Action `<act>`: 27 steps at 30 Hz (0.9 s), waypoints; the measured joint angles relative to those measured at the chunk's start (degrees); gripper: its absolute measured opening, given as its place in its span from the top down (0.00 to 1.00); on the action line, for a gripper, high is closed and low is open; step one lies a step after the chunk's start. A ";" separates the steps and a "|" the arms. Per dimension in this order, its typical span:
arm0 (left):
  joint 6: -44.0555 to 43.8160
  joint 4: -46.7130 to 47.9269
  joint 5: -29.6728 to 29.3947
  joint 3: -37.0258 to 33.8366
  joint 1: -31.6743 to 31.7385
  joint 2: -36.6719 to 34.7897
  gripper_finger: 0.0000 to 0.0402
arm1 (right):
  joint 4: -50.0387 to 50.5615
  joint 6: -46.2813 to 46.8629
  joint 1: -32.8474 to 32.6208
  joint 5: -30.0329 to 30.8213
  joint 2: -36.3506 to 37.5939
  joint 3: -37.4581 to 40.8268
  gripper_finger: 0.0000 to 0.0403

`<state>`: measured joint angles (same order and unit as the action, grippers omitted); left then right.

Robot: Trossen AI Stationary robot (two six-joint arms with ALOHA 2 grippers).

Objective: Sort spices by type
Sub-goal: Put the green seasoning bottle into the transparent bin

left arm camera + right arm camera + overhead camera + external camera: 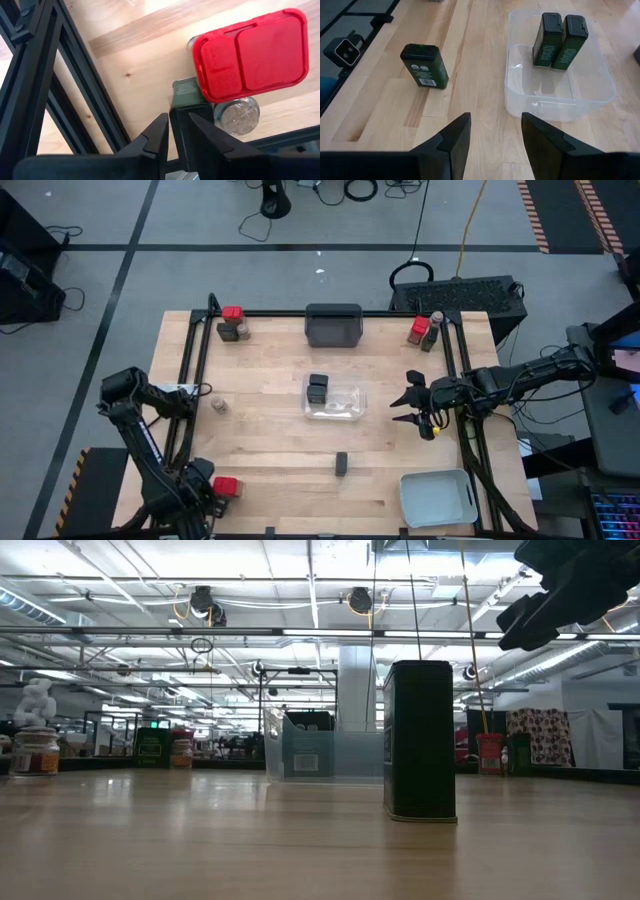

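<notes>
- left gripper [176,134] at lower left of high view, fingers empty above a dark box [186,94] beside red-topped container [250,52].
- right gripper [495,131] spread apart, empty, right of clear tray [335,412] holding two black boxes [560,40].

Bright, even overhead light, soft shadows; the low view's near tabletop [200,860] blurs.

The tabletop [270,470] is pale blond wood with a faint plank grain, framed by black rails [195,380]. Near its middle a clear tray [345,408] holds two dark green tins [560,40] with black caps (white print on their sides); a third tin [425,66] of the same colouring stands alone. The red-lidded container [250,50] at the near left corner is bright red. A dark grey tray [333,326] sits by the far edge, a pale grey tray [438,498] at the near right corner.
</notes>
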<state>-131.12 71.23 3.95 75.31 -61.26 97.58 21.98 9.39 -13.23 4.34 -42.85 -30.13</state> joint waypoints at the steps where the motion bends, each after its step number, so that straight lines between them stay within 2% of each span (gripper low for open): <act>1: 0.10 0.01 0.00 0.00 0.18 0.00 0.80 | 0.00 -0.19 0.02 0.00 0.00 0.00 0.61; 7: 0.49 0.04 0.39 0.00 0.60 -0.12 0.73 | 0.13 -0.57 0.00 0.00 0.01 0.00 0.61; 20: -0.47 -1.55 2.03 0.02 1.33 -2.73 0.39 | 0.20 0.09 0.00 0.00 0.00 0.00 0.61; 27: -0.51 -3.80 -0.55 0.02 1.11 -2.73 0.31 | 0.24 0.22 0.01 0.00 0.00 0.00 0.61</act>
<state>-131.63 67.43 3.40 75.33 -60.15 94.85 22.22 9.61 -13.22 4.34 -42.85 -30.13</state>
